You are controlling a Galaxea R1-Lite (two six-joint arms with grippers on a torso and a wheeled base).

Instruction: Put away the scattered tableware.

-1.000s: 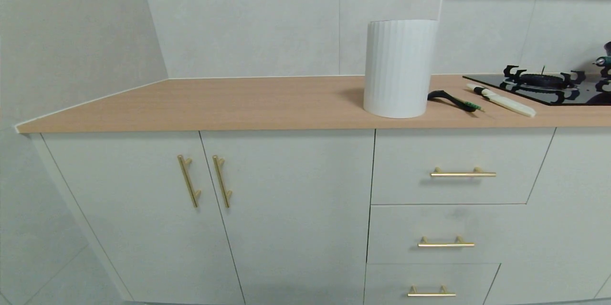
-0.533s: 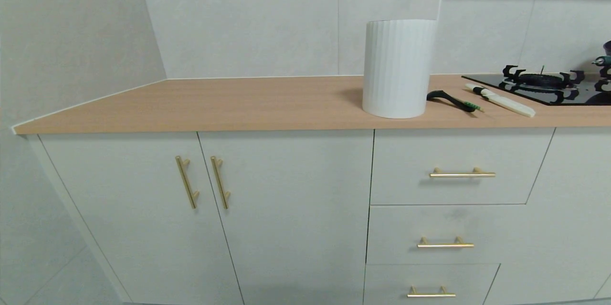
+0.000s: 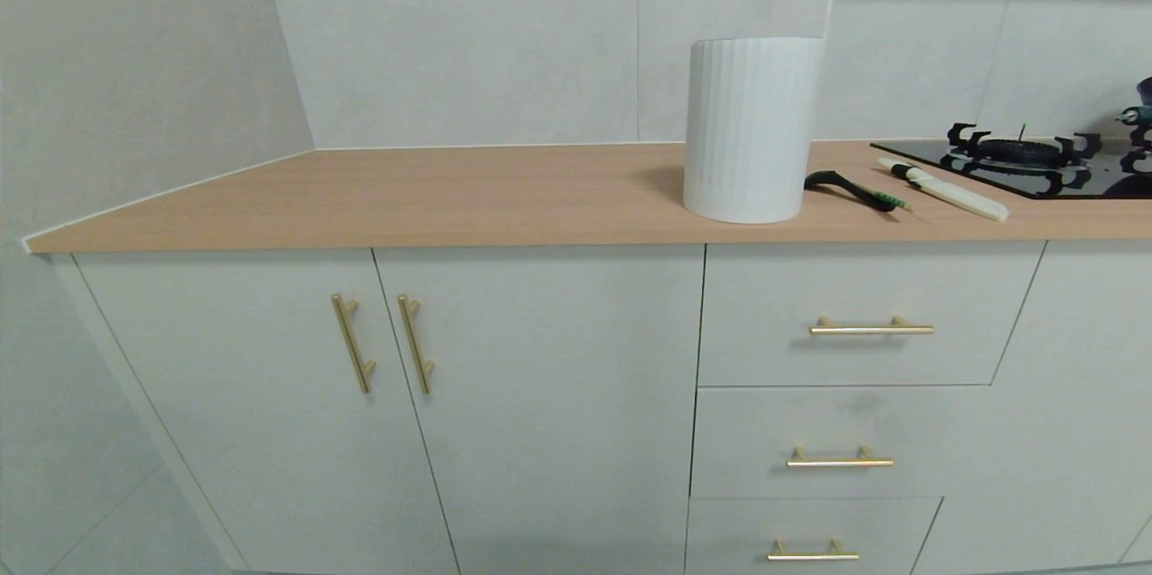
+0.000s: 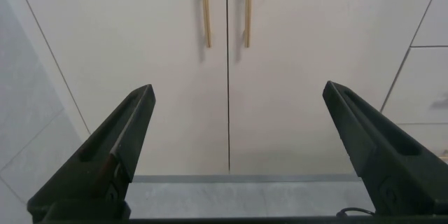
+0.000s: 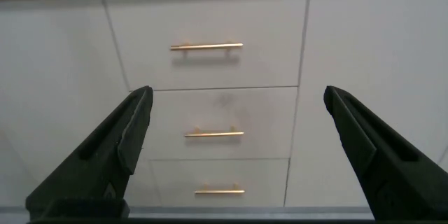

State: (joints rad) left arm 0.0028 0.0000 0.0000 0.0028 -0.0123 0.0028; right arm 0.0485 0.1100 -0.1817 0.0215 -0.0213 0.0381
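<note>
A tall white ribbed holder [image 3: 751,129] stands on the wooden countertop [image 3: 468,195]. Just right of it lie a black-handled utensil with a green tip [image 3: 855,190] and a cream-coloured knife [image 3: 945,189]. My left gripper [image 4: 234,94] is open, low down in front of the double cabinet doors [image 4: 227,56] with nothing between its fingers. My right gripper [image 5: 236,98] is open too, low down and facing the stack of drawers [image 5: 207,84].
A black gas hob [image 3: 1026,159] with a burner grate sits at the counter's right end. White cabinet doors with brass handles [image 3: 385,341] are below on the left, three drawers with brass handles [image 3: 871,327] on the right. Tiled walls close off the back and left.
The head view has shifted a few pixels to the left between the earliest frame and now; nothing on the counter has moved.
</note>
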